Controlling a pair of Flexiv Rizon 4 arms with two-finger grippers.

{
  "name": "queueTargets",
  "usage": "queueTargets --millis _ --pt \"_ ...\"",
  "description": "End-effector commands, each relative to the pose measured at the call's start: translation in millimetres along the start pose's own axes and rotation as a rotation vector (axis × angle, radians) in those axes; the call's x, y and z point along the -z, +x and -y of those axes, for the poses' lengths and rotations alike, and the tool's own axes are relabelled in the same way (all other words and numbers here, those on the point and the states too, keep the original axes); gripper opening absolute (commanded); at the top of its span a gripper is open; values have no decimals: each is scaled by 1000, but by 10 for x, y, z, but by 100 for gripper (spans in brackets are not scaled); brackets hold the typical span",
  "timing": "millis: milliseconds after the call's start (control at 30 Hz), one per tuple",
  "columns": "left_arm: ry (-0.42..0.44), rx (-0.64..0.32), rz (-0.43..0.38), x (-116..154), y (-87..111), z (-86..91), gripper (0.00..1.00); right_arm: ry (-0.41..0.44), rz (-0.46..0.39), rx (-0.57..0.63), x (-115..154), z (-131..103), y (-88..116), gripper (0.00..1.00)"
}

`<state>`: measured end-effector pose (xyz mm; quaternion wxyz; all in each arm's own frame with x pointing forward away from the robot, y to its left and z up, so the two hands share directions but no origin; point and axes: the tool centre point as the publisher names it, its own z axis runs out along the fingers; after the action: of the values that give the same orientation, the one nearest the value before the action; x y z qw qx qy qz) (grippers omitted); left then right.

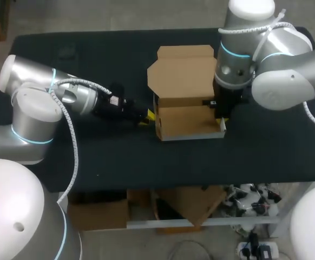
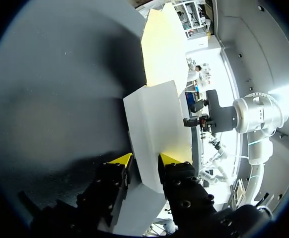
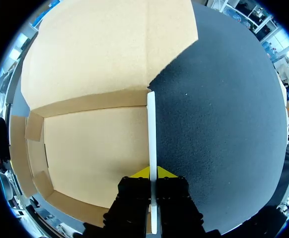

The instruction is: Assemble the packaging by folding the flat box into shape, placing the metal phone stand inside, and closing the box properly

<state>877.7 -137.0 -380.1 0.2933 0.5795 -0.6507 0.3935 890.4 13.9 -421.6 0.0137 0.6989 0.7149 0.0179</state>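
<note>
An open brown cardboard box (image 1: 187, 122) stands mid-table, with its lid flap (image 1: 182, 73) laid back toward the far side. My left gripper (image 1: 148, 116) is at the box's left end. In the left wrist view its fingers (image 2: 144, 158) stand apart, with the white outer face of the box's end panel (image 2: 154, 119) reaching in between them. My right gripper (image 1: 221, 116) comes down on the box's right wall. In the right wrist view it (image 3: 153, 173) is shut on that thin white wall edge (image 3: 151, 129), beside the bare brown box floor (image 3: 95, 148).
The black table top (image 1: 92, 157) stretches around the box, with its front edge close to the near side. A faint small dark shape (image 1: 65, 52) lies at the back left. My right arm's gripper (image 2: 199, 120) shows beyond the box in the left wrist view.
</note>
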Motion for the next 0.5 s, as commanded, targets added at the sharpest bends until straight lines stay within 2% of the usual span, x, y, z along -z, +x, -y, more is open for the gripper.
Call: queueTargets --millis 33,200,333,500 --pt "-6 1 -17 -48 -9 24 35 1 0 0 -6 2 9 0" --pt "-10 1 -28 -80 21 30 36 1 0 0 -6 2 9 0" --pt "-11 -1 -38 -93 46 31 41 1 0 0 -6 2 9 0" --pt "-11 -1 -53 -107 88 37 40 1 0 0 -6 2 9 0"
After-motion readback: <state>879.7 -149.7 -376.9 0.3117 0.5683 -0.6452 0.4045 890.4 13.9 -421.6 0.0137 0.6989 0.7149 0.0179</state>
